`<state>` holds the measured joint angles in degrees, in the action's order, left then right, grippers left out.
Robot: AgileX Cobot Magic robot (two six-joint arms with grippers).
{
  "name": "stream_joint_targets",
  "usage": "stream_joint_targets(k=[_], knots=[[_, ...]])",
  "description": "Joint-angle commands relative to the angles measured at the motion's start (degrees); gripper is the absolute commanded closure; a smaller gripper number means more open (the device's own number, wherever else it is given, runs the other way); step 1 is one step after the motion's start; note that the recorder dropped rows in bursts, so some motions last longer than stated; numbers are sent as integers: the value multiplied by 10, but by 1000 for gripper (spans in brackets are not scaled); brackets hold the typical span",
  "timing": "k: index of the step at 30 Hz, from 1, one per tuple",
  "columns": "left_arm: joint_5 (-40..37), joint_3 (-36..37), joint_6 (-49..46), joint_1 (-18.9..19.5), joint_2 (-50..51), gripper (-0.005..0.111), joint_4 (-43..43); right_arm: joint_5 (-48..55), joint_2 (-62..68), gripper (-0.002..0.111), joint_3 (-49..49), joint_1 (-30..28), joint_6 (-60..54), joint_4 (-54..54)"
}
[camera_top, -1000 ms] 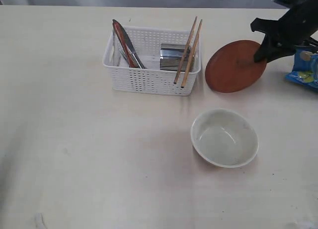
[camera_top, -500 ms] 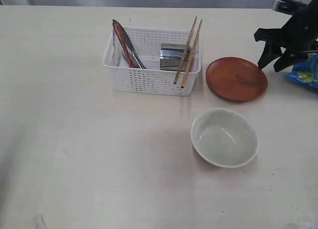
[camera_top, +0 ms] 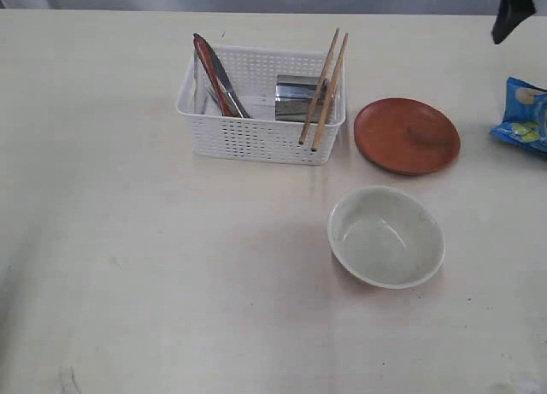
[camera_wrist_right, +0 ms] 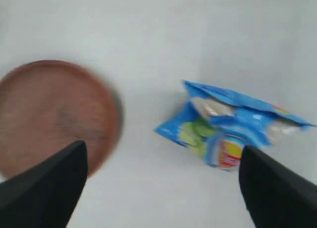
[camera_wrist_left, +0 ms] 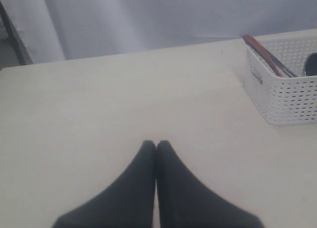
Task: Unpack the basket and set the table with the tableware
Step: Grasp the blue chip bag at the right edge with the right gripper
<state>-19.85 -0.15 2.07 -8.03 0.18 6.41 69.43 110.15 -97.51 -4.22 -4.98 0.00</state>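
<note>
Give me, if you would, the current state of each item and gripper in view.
basket: upright, partly unpacked.
chopsticks: leaning in the basket, tips above its rim.
cutlery: propped in the basket's other end.
steel cup: inside the basket.
plate: flat on the table, free.
bowl: upright, empty.
chip bag: lying beside the plate.
left gripper: shut, empty.
right gripper: open, empty.

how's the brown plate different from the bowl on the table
The plate is reddish brown, the bowl pale cream. The plate is shallow, the bowl deep. The plate lies beside the basket, the bowl nearer the camera. Both are round, empty and out on the table.
</note>
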Motion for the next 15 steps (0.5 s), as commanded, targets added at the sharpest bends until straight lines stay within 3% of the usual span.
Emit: stream_joint_targets(k=[1, 6, 10, 15], knots=[[1, 2, 3, 0, -2, 107, -7, 5, -9, 30, 18, -3, 77, -122], [1, 2, 3, 0, -2, 107, -7, 5, 3, 53, 85, -3, 95, -135], [1, 2, 3, 0, -2, 107, -7, 5, 15, 46, 114, -9, 190, -196], [1, 2, 3, 0, -2, 107, -7, -44, 16, 38, 154, -35, 201, -191]])
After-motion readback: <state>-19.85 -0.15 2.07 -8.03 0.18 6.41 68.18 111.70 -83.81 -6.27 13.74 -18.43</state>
